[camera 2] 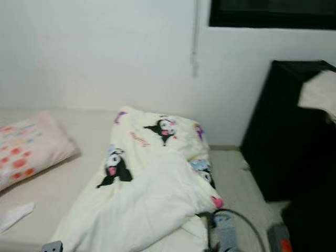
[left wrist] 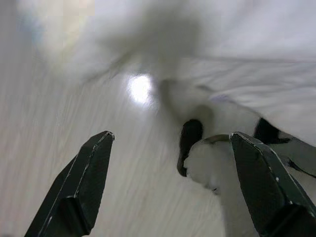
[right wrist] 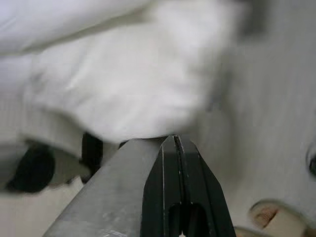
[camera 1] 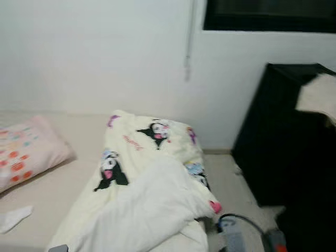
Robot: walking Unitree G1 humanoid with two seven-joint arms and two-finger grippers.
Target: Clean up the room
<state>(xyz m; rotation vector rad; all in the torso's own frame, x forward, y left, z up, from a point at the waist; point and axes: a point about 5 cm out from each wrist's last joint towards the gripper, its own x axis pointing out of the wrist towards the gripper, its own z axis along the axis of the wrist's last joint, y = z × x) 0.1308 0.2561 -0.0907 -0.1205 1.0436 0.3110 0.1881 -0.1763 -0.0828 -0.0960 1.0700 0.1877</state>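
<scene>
A crumpled cream blanket (camera 1: 152,178) printed with black-and-white cartoon figures lies across the bed (camera 1: 58,189), its end hanging off the near side. At the bed's left sits a pink patterned pillow (camera 1: 23,152), and a small white cloth (camera 1: 14,217) lies near the front left corner. In the left wrist view my left gripper (left wrist: 173,182) hangs open over pale wooden floor, below the white bedding (left wrist: 237,64), with nothing between its fingers. The right wrist view has my right gripper (right wrist: 175,148) shut on a flat grey object, pointing at hanging white bedding (right wrist: 123,79).
A tall black cabinet (camera 1: 278,136) stands to the right of the bed, with a cream cloth (camera 1: 320,97) draped on its top. A black cable (camera 1: 244,219) and a grey part, both of my right arm, show above the floor strip between them. White wall behind; a dark window (camera 1: 270,13) is at upper right.
</scene>
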